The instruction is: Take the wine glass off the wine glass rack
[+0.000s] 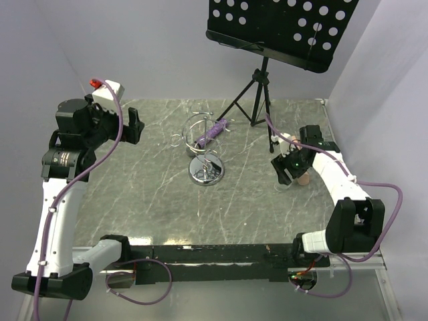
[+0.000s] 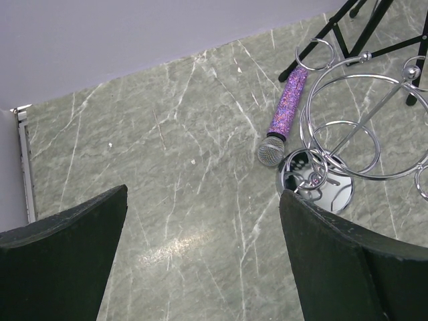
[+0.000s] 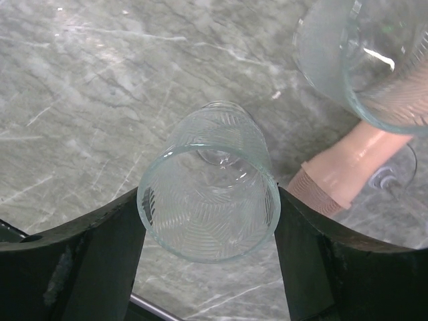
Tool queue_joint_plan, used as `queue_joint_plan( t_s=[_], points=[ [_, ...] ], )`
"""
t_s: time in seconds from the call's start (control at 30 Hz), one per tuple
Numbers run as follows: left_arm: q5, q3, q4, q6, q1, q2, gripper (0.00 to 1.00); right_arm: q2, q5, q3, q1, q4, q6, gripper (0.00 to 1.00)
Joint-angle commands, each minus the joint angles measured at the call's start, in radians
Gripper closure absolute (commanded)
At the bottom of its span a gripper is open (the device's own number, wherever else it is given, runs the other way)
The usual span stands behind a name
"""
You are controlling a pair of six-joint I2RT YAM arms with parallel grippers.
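Note:
The chrome wine glass rack [image 1: 204, 150] stands mid-table on its round disc base; no glass hangs on its loops. It also shows in the left wrist view [image 2: 361, 134]. My right gripper [image 1: 284, 170] is at the right side of the table, well away from the rack. In the right wrist view the right gripper [image 3: 208, 217] is opening around a clear ribbed wine glass [image 3: 208, 200], one finger on each side of the bowl, with the mouth facing the camera. My left gripper [image 2: 200, 267] is wide open and empty, held above the table left of the rack.
A purple glitter microphone [image 2: 284, 117] lies beside the rack. A black tripod music stand [image 1: 267, 80] stands at the back. A second clear glass [image 3: 374, 60] and a pink cylindrical object [image 3: 348, 167] sit close to the right gripper. Walls enclose the table.

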Motion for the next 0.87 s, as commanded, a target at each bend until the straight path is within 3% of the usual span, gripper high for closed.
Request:
queue_joint_plan(
  t_s=[0.0,0.13,0.17,0.37,0.53,0.83],
  points=[
    [0.026,0.009,0.054,-0.015,0.004,0.005,0.0,-0.03,0.003,0.007,-0.025,0.03,0.036,0.2],
    [0.031,0.008,0.059,-0.015,0.004,0.012,0.0,-0.048,0.014,0.032,-0.026,0.01,0.05,0.13],
    [0.031,0.008,0.059,-0.015,0.004,0.014,0.0,-0.06,0.014,0.05,-0.027,-0.01,0.055,0.01],
    [-0.003,-0.035,0.086,-0.04,0.004,0.005,0.0,-0.157,-0.038,0.147,-0.025,-0.103,0.162,0.0],
    [-0.086,-0.096,0.132,-0.075,0.004,-0.003,0.0,-0.203,0.226,0.21,-0.007,-0.065,0.498,0.0],
    [-0.218,-0.084,0.189,-0.144,0.01,0.089,0.0,-0.239,0.186,0.343,-0.007,-0.051,0.573,0.0]
  ],
)
